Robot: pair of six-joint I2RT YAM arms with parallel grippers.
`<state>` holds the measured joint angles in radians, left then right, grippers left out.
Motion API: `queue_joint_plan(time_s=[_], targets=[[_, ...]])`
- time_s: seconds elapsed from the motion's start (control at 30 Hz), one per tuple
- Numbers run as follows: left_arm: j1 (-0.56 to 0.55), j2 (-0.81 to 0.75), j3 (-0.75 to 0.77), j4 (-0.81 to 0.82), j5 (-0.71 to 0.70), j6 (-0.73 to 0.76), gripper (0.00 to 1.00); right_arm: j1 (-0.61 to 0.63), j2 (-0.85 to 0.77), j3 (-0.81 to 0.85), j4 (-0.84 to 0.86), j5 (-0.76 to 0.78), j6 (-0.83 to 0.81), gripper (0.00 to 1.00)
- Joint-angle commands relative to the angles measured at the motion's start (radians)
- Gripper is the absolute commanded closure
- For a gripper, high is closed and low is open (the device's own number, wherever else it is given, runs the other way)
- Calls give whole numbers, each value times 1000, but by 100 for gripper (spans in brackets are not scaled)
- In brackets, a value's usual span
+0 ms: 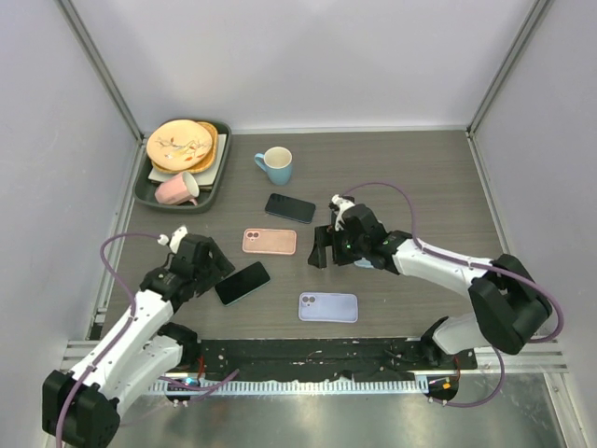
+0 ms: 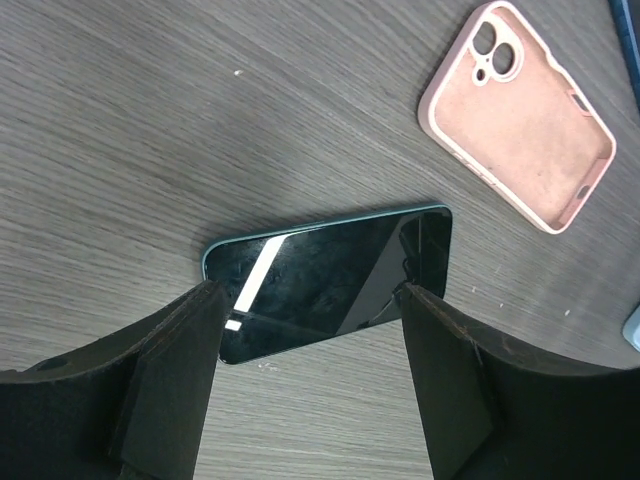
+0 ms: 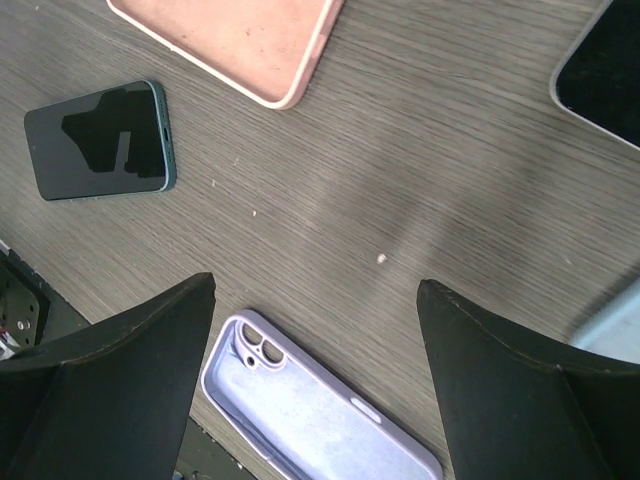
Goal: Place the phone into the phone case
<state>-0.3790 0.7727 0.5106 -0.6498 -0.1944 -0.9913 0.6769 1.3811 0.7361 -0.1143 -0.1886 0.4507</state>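
Observation:
A dark phone with a teal edge (image 1: 242,282) lies screen up on the table, left of centre. My left gripper (image 1: 220,272) is open and low over the phone's near end, with a finger to each side of it; the left wrist view shows the phone (image 2: 330,280) just beyond the fingertips (image 2: 200,330). An empty pink case (image 1: 270,241) lies open side up just beyond the phone, and it also shows in the left wrist view (image 2: 520,115). An empty lilac case (image 1: 328,307) lies near the front. My right gripper (image 1: 328,252) is open and empty above the table between the two cases (image 3: 315,288).
A second dark phone (image 1: 290,207) lies behind the pink case. A blue mug (image 1: 275,164) stands further back. A dark tray (image 1: 149,194) at the back left holds plates and a pink mug (image 1: 177,189). A black strip (image 1: 308,359) runs along the front edge.

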Motion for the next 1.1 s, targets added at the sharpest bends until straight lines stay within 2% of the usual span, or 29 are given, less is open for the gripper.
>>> queue_joint_plan(time_s=[0.0, 0.33, 0.53, 0.67, 0.93, 1.07], targets=[[5, 36, -7, -8, -7, 0, 26, 38, 67, 60, 73, -18, 32, 13], [5, 42, -46, -88, -71, -49, 28, 84, 248, 197, 110, -83, 48, 18], [5, 71, -132, 21, -27, -72, 31, 98, 357, 244, 174, -150, 80, 23], [6, 94, -165, 119, 7, -49, 32, 105, 409, 259, 215, -186, 105, 31], [6, 123, -165, 274, 73, 31, 39, 105, 453, 276, 231, -210, 128, 38], [5, 222, -132, 329, 128, 83, 42, 105, 466, 283, 229, -219, 134, 41]])
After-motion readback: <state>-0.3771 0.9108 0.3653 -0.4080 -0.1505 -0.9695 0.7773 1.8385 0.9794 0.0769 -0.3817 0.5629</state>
